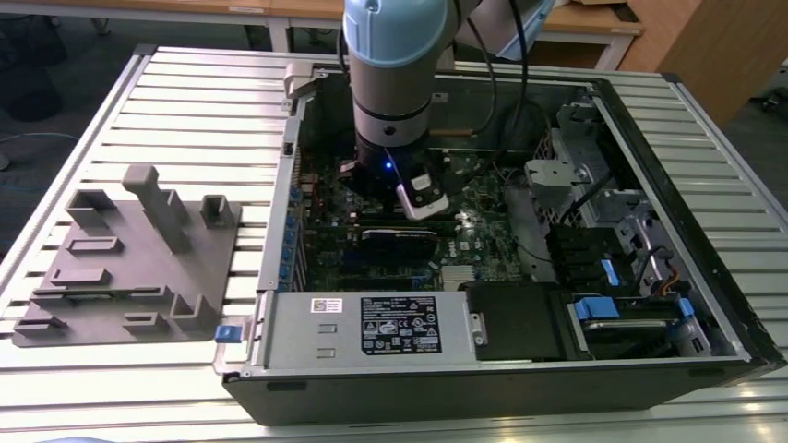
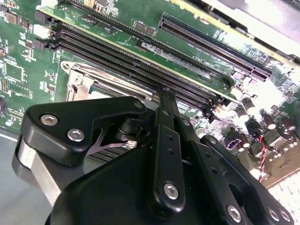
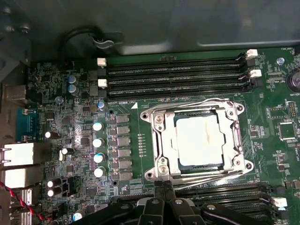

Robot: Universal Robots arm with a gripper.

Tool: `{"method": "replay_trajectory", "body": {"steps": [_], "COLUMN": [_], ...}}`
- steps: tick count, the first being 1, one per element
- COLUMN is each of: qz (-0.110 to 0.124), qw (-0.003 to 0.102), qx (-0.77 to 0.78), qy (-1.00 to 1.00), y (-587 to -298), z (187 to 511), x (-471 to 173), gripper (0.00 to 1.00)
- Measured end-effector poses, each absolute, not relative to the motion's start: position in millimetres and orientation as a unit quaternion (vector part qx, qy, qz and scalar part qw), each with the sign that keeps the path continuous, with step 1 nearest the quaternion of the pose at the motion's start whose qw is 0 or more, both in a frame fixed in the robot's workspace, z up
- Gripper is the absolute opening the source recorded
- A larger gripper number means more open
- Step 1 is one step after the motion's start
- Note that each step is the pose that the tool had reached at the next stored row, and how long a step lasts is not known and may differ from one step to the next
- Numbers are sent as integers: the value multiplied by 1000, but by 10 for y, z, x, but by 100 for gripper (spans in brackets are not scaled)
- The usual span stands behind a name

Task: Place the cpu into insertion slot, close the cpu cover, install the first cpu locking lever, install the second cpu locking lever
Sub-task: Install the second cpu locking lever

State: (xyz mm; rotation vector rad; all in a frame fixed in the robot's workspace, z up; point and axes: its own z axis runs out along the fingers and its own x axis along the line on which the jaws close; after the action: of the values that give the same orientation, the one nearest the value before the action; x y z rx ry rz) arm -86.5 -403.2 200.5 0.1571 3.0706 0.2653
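Observation:
In the first wrist view the cpu (image 3: 198,139) lies flat in the insertion slot (image 3: 240,140) on the green board, its pale metal top showing through the window of the cpu cover (image 3: 162,140), which is down over it. One thin wire lever (image 3: 187,104) runs along one side of the socket and a second lever (image 3: 211,175) along the opposite side. My gripper (image 3: 164,186) is shut, its tips together right at the socket's edge by the second lever. In the second wrist view the gripper (image 2: 165,95) stands just beside the cover (image 2: 79,83). The arm (image 1: 391,92) reaches down into the open case.
Long black memory slots (image 3: 173,70) flank the socket on both sides. A row of capacitors (image 3: 97,141) stands nearby. A silver-grey power supply (image 1: 369,323) and a drive cage with blue tabs (image 1: 603,309) fill the case's near side. A grey fixture plate (image 1: 129,258) lies on the slatted table.

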Motion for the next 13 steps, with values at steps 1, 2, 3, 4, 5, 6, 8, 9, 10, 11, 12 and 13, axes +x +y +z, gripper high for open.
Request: {"method": "replay_trajectory", "body": {"steps": [1, 2, 3, 4, 5, 6, 8, 9, 10, 11, 12, 13], "qz": [87, 88, 90, 91, 94, 96, 99, 99, 99, 100, 100, 100], "qw": [28, 28, 28, 27, 27, 27, 27, 27, 27, 27, 27, 27], "qx": [51, 51, 51, 51, 51, 51, 51, 51, 51, 51, 51, 51], "qy": [995, 994, 994, 994, 994, 994, 993, 993, 993, 993, 993, 993], "y": [-4032, -4034, -4036, -4037, -4038, -4039, -4038, -4038, -4039, -4040, -4041, -4042], "z": [2001, 1996, 1990, 1984, 1981, 1980, 1978, 1976, 1975, 1973, 1969, 1965], "x": [-866, -867, -868, -868, -869, -869, -869, -869, -869, -869, -871, -875], "gripper": [11, 11, 11, 11, 11, 11, 11, 11, 11, 11, 11, 11]}}
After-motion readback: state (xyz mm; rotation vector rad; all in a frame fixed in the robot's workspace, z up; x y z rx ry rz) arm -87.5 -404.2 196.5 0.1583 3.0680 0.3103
